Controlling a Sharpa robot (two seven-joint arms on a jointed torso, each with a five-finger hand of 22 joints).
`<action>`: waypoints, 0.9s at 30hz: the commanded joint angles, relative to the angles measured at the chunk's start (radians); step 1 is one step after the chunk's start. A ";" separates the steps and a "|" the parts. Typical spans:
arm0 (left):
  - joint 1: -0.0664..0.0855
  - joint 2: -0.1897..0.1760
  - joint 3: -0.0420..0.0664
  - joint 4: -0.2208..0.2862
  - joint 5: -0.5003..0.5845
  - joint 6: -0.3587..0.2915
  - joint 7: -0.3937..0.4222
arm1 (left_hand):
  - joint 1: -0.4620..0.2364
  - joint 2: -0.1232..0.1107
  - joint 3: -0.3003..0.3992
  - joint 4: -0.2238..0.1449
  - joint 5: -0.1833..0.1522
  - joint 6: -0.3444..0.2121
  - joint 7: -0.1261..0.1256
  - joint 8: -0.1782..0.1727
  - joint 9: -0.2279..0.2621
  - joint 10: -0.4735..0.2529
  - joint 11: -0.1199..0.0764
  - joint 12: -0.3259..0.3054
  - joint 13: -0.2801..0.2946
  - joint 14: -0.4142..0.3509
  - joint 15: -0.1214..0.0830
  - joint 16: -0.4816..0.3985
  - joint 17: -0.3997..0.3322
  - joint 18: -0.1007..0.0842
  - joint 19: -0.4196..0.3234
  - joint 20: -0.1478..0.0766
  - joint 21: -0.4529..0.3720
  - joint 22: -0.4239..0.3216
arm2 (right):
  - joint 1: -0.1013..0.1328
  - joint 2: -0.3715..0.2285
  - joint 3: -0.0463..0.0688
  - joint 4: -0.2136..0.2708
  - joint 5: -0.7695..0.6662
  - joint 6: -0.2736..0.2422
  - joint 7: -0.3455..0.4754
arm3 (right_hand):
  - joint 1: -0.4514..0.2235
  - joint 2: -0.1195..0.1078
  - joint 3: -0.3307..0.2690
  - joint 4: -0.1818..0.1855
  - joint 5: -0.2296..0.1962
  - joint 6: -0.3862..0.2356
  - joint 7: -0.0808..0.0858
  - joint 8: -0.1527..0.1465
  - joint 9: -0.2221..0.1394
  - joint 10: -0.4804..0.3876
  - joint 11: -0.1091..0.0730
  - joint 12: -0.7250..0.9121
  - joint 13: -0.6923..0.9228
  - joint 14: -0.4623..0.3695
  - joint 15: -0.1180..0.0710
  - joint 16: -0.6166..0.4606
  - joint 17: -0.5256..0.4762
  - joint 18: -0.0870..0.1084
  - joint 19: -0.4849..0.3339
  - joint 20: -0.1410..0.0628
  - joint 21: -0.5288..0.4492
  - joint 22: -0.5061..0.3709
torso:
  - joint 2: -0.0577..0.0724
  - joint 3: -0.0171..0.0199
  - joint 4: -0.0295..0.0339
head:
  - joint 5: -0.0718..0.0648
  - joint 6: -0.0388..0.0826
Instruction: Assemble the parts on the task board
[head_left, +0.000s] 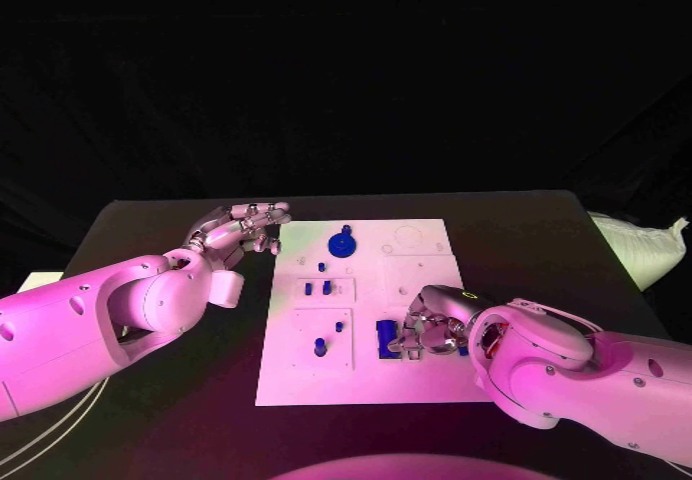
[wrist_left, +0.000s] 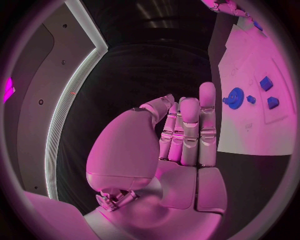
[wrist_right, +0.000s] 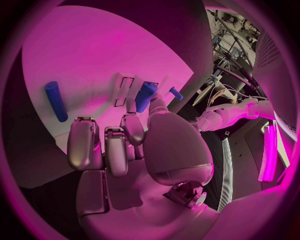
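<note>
Nearest, by the task board's (head_left: 418, 385) near right edge, the right robot hand (head_left: 430, 325) curls its fingers down at a dark blue block (head_left: 387, 339); whether it actually grips is unclear. The parts look small, stiff, light and likely slippery, best pinched by opposite flat sides. Farther off, at the board's far left corner beside the blue gear (head_left: 342, 243), the left robot hand (head_left: 240, 228) hangs loosely spread, holding nothing.
</note>
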 joint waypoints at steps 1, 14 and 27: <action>0.000 0.002 0.001 0.002 -0.002 0.019 0.004 | 0.002 -0.004 -0.006 0.003 0.003 -0.007 0.000 0.004 -0.001 -0.009 -0.001 0.007 -0.001 -0.010 0.000 -0.005 -0.001 0.011 0.003 0.001 -0.006 -0.001 | -0.002 0.009 0.000 -0.006 -0.068 0.030 -0.014 | 0.043 0.012 0.007 -0.018 -0.003 0.003 -0.008 0.006 0.004 0.007 -0.009 0.004 0.002 0.083 -0.007 0.005 0.151 -0.011 0.002 -0.007 -0.004 0.002 | 0.001 -0.0004 0.0006 | 0.000 -0.001; 0.000 0.000 0.001 0.003 -0.002 0.020 0.004 | 0.001 -0.004 -0.008 0.002 0.002 -0.009 0.000 0.004 -0.002 -0.012 0.000 0.009 -0.002 -0.010 0.000 -0.004 -0.003 0.011 0.003 0.002 -0.008 -0.002 | -0.004 -0.005 0.000 0.003 -0.098 -0.011 -0.016 | 0.045 0.022 0.006 -0.017 0.032 0.014 -0.013 0.013 0.013 0.013 -0.013 0.008 0.010 0.083 -0.011 0.006 0.153 -0.011 0.003 -0.011 -0.003 0.005 | 0.000 0.0008 -0.0009 | -0.005 0.002; 0.000 -0.002 0.000 0.002 -0.002 0.018 0.003 | 0.001 -0.004 -0.008 0.002 0.002 -0.009 0.000 0.004 -0.002 -0.012 0.000 0.009 -0.002 -0.010 0.000 -0.004 -0.003 0.011 0.003 0.002 -0.008 -0.002 | 0.025 -0.134 0.002 0.050 0.038 -0.031 0.012 | 0.032 0.019 -0.008 0.002 0.082 -0.013 -0.004 -0.003 0.015 0.000 -0.007 -0.029 -0.008 0.083 -0.007 0.005 0.153 -0.009 -0.004 -0.009 -0.012 -0.006 | 0.000 0.0001 -0.0016 | -0.023 0.009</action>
